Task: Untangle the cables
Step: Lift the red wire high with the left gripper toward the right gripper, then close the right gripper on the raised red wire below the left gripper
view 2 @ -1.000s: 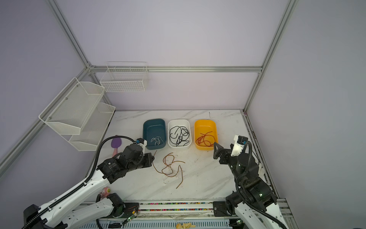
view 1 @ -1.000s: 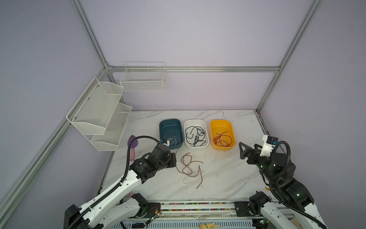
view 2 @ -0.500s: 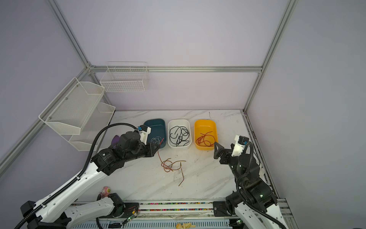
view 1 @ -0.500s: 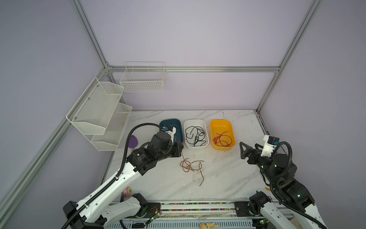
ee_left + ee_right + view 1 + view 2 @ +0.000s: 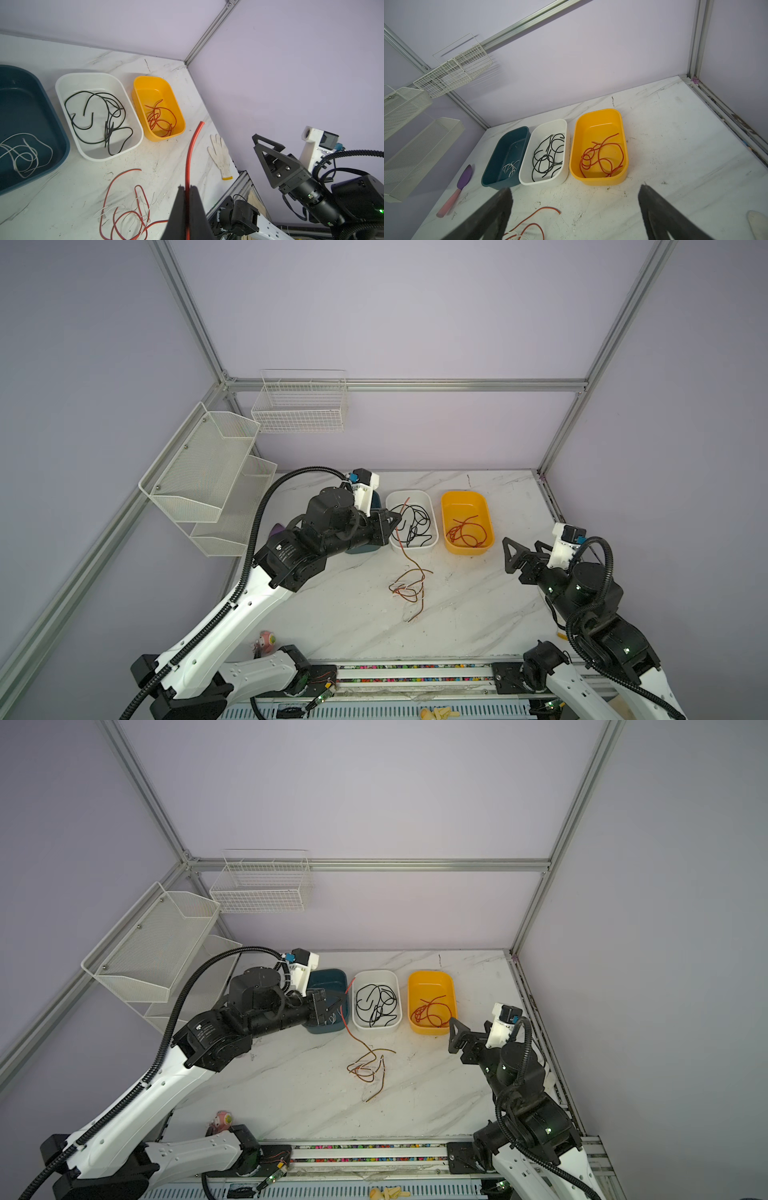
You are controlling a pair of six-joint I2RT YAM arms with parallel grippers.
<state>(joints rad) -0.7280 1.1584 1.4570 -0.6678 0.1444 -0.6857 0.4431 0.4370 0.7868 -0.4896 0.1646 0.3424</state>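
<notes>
1. Above the bench (image 5: pixel 478 614), near the teal bin (image 5: pixel 500 182) and the white bin (image 5: pixel 544 178), the left tool (image 5: pixel 187 188) is pinching one red cable (image 5: pixel 189 158) between closed jaws, just short of its end.
2. The raised grip is judged to be drawing this cable up and out of the tangle (image 5: pixel 409 591). The tangle is lying mid-bench in front of the white bin, with red and white strands crossing in it.
3. The cable's short free end is projecting past the jaw tips, pointing upward and beyond the tool.
4. The cable's long run is slanting steeply down from the jaws to the tangle. Its axis is running from the bins toward the front edge, curving slightly rather than pulling taut.
5. The right tool (image 5: pixel 521 549) is hovering over the right side of the bench, jaws spread wide and holding nothing. It is judged to be waiting clear of the pull.
6. Sorted cables are lying by colour: white cables (image 5: pixel 22 153) in the teal bin, black cables (image 5: pixel 108 116) in the white bin, red cables (image 5: pixel 160 118) in the yellow bin (image 5: pixel 600 178). The held cable is therefore judged to be heading for the yellow bin.
</notes>
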